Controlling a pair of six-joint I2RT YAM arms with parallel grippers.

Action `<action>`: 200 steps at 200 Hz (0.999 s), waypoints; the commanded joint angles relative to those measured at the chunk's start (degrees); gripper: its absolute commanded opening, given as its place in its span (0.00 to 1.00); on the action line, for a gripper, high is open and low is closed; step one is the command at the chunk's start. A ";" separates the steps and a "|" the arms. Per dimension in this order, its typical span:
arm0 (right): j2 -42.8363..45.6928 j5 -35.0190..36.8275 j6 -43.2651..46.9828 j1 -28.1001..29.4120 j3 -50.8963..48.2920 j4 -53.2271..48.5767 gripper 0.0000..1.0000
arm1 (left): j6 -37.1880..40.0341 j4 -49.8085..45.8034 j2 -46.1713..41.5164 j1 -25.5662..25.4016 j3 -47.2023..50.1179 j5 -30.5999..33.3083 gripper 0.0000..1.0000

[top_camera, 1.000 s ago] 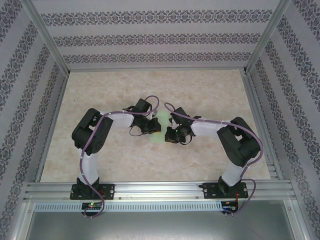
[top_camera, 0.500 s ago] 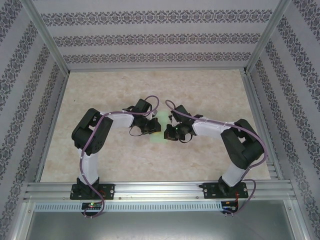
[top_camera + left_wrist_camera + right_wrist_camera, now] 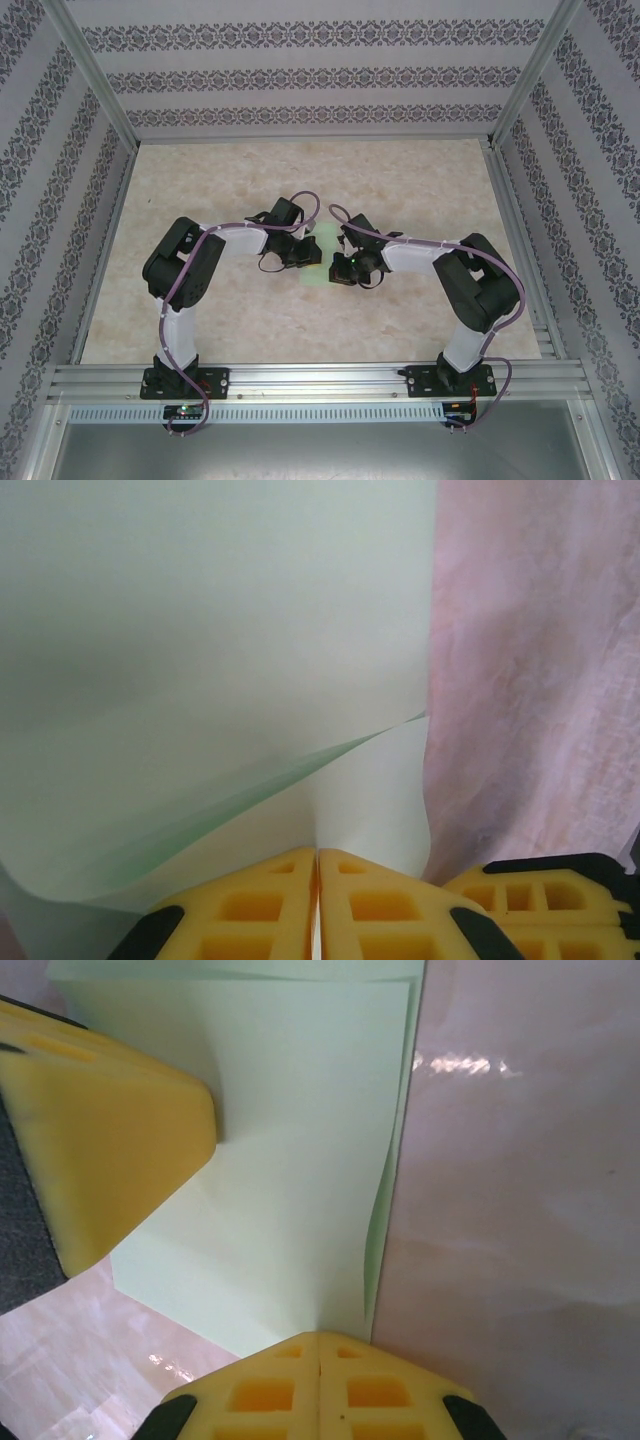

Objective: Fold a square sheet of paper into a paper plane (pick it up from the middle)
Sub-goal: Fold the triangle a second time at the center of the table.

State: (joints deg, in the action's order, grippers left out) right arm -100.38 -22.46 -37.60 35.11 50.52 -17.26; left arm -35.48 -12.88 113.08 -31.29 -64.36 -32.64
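Square sheet of paper [image 3: 315,270] folded, layered, at centre of table [image 3: 400,180]. Left gripper [image 3: 317,865] resting on its left side; right gripper [image 3: 318,1348] pinched shut on its right edge.

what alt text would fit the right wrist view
The right gripper, yellow-fingered and shut, pinches the near edge of a folded pale green paper. The left gripper comes in from the left and meets the paper, with glossy beige table to the right.
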 commanded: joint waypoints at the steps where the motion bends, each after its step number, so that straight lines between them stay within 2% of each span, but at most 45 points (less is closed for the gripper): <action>1: -2.57 3.56 0.33 -0.31 -3.91 -5.37 0.05 | 6.22 -1.67 -1.34 0.49 1.73 4.45 0.12; 82: -3.50 4.25 0.43 -0.29 -6.38 -6.60 0.05 | 7.75 0.41 0.22 6.13 3.10 3.10 0.12; 159: -3.33 4.42 -0.19 -0.16 -6.49 -6.06 0.05 | 7.88 -6.24 -0.87 8.46 -0.68 13.35 0.11; 200: -3.11 4.26 -0.57 0.08 -6.14 -6.03 0.05 | 8.44 -8.10 -3.16 8.46 -3.90 12.98 0.12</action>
State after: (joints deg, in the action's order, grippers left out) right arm -99.74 -23.51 -37.63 34.76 48.10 -13.39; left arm -29.52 -17.17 112.29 -25.28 -66.08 -27.51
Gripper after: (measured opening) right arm 0.051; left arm 0.117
